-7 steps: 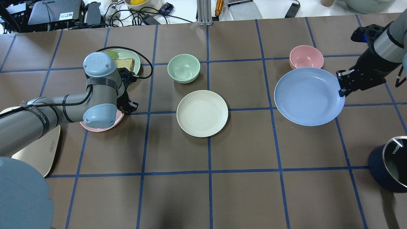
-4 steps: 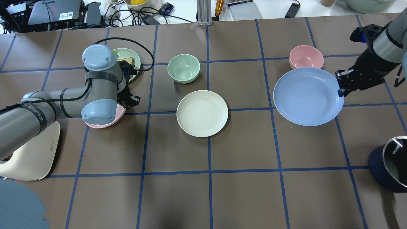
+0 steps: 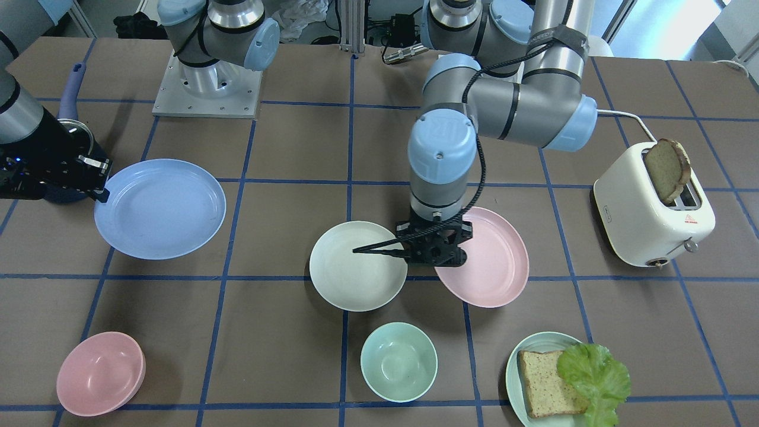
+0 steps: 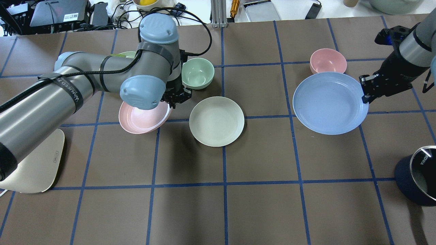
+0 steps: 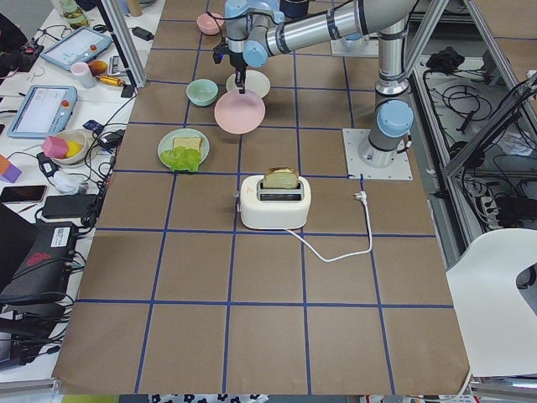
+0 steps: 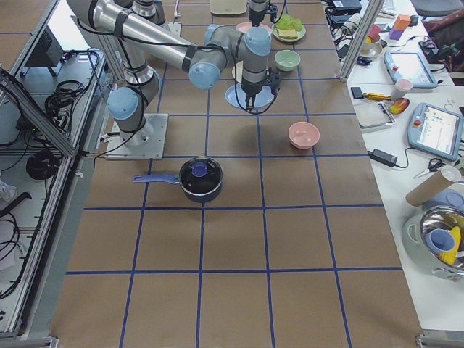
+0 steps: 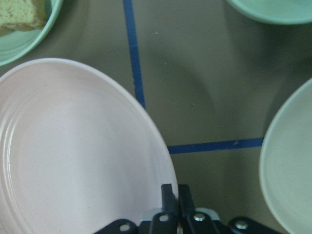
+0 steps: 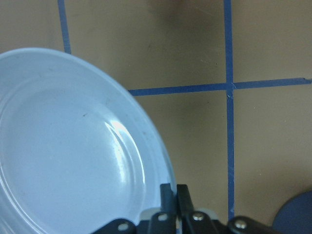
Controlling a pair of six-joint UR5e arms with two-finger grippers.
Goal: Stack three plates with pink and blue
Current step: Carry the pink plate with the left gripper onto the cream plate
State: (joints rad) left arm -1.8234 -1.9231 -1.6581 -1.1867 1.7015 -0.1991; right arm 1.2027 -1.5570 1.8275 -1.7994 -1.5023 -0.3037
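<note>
My left gripper (image 4: 172,98) is shut on the rim of the pale pink plate (image 4: 143,119) and holds it a little above the table, just left of the cream-white plate (image 4: 216,121). From the front, the pink plate (image 3: 492,261) hangs right beside the cream plate (image 3: 357,274). The left wrist view shows the pink plate (image 7: 73,146) pinched at its edge and the cream plate (image 7: 287,165) at the right. My right gripper (image 4: 366,92) is shut on the rim of the light blue plate (image 4: 329,103), which also shows in the right wrist view (image 8: 63,146).
A mint bowl (image 4: 197,73) stands just behind the cream plate, close to my left wrist. A pink bowl (image 4: 328,61) sits behind the blue plate. A mint-green plate with bread and lettuce (image 3: 563,379), a toaster (image 3: 652,207) and a dark pot (image 4: 419,175) stand around the edges.
My left arm has swung to the right with the pink plate, from the table's left side to beside the cream plate. The right arm and blue plate have barely moved.
</note>
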